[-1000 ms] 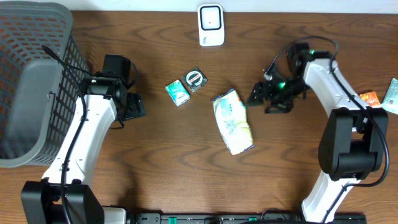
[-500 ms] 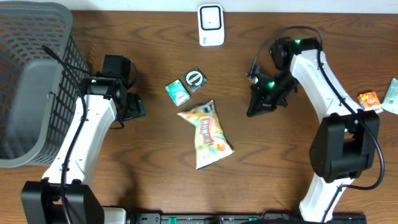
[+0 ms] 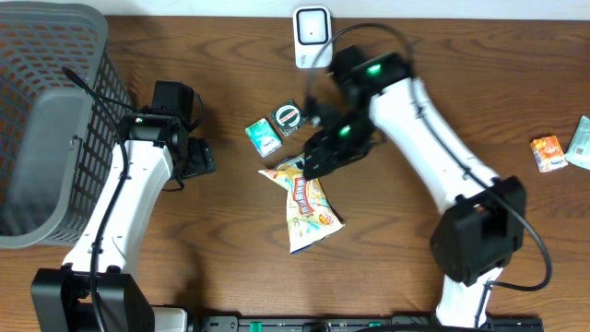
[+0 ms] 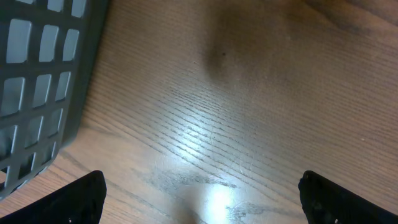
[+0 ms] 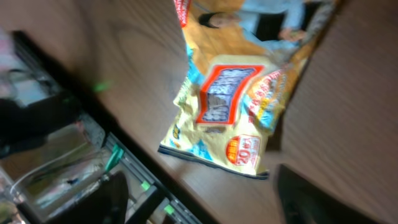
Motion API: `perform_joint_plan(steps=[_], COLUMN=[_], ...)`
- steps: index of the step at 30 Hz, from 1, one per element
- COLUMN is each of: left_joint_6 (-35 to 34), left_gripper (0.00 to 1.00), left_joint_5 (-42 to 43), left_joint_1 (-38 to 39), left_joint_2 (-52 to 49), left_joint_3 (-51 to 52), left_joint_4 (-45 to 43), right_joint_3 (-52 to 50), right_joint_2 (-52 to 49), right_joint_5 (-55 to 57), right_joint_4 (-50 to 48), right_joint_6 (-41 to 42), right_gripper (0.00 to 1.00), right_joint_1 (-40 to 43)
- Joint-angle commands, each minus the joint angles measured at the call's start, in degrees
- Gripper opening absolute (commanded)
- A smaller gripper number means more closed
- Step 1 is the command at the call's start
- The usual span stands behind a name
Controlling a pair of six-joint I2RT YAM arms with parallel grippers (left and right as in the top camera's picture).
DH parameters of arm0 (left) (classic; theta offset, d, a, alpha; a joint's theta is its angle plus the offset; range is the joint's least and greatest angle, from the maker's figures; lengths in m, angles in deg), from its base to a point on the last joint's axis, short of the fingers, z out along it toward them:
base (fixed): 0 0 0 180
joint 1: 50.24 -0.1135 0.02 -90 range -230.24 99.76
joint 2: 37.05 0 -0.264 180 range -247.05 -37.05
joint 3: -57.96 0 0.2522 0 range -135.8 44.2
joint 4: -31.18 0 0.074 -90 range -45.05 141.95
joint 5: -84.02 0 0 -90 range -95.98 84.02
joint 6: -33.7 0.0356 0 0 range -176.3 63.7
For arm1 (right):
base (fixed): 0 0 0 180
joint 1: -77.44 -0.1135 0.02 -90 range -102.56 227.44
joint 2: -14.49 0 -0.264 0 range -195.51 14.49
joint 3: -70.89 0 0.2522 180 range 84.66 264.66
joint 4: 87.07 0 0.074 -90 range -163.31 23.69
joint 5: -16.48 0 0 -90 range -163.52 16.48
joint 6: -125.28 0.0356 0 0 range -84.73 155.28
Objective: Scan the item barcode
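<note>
The snack bag lies flat on the tabletop, printed face up, well out from the white scanner toward the robot's side and a little to its left in the overhead view. It is a crumpled yellow pouch with a red label. Its upper end is the end nearer the scanner, and the right arm's head sits over it. In the right wrist view the right fingers stand wide apart, one low on each side of the picture, with the bag showing beyond the gap between them. Neither finger touches the bag. Between the bag and the scanner, off to the scanner's left, a small green packet and a dark packet with a round mark lie just beside each other. Far to the scanner's left stands a grey mesh basket. The left fingers are between it and the packets – spread to their widest, with bare wood between them and nothing held. Far to the scanner's right, near the tabletop's edge, lie an orange packet and a pale one, cut off by the picture's edge.
</note>
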Motion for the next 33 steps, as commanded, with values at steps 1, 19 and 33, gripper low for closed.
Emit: perform_joint_plan(steps=[1, 19, 33], left_joint_6=[-0.7, -0.7, -0.7], left_gripper=[0.98, 0.98, 0.98], left_joint_5=[-1.2, -1.2, -1.2], left_joint_1=[-0.2, -0.2, -0.2], left_joint_2=[0.0, 0.0, 0.0], left_joint_3=[0.2, 0.2, 0.2], left_joint_4=[0.2, 0.2, 0.1], right_joint_3=[-2.2, -26.3, -28.0], right_joint_2=[0.9, 0.9, 1.2], right_joint_5=[17.4, 50.5, 41.6], right_joint_4=[-2.9, -32.4, -32.2], right_joint_6=[12.9, 29.0, 27.2], right_gripper=[0.85, 0.99, 0.01], right_joint_1=[-6.3, -26.6, -18.0])
